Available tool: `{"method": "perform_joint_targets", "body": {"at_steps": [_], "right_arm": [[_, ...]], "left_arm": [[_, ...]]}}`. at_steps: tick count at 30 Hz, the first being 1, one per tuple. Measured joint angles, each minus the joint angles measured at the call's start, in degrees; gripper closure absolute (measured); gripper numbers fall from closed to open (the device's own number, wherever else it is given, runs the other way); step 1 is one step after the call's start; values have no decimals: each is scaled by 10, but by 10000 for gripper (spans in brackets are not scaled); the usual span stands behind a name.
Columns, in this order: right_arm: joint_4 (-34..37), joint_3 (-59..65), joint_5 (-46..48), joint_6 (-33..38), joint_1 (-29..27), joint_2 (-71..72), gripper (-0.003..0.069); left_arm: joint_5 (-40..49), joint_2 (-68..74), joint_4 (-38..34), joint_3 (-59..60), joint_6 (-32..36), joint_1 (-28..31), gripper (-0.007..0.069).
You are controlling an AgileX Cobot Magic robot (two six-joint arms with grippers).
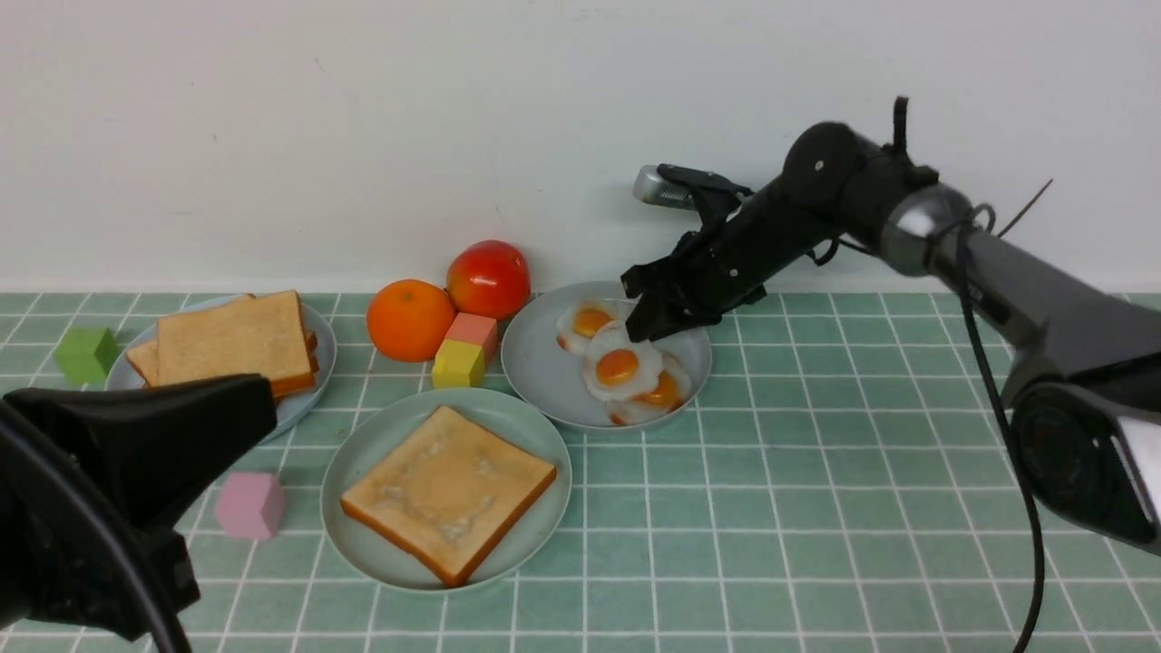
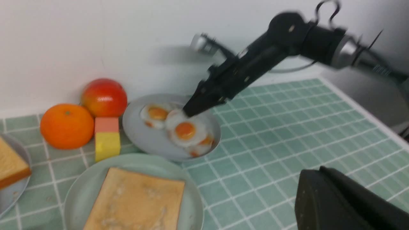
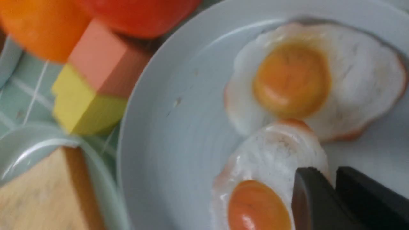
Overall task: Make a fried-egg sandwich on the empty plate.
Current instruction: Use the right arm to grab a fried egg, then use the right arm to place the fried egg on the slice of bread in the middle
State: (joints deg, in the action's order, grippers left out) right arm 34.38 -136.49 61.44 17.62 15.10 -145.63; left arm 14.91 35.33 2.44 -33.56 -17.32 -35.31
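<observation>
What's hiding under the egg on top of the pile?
Another fried egg peeks out beneath the top egg, on the grey plate. Its covered part and the plate below are hidden.

No text, label, brand, number or sign can be read in any of the three views; every surface that shows is plain and unmarked
</observation>
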Motion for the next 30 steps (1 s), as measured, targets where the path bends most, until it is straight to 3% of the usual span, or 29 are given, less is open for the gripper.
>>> {"method": "perform_joint_targets", "body": {"at_steps": [6, 10, 13, 19, 30], "right_arm": [[6, 1, 82, 0, 5, 88, 567], [12, 30, 86, -3, 40, 136, 567], [24, 105, 86, 5, 104, 163, 567], [45, 176, -17, 9, 169, 152, 567], [84, 184, -99, -1, 170, 92, 567]], "left_arm": [[63, 0, 42, 0, 0, 0, 638], [96, 0, 72, 0, -1, 0, 638], [124, 0, 81, 0, -7, 0, 637], [134, 0, 83, 0, -6, 0, 637], [133, 0, 84, 0, -6, 0, 637]]}}
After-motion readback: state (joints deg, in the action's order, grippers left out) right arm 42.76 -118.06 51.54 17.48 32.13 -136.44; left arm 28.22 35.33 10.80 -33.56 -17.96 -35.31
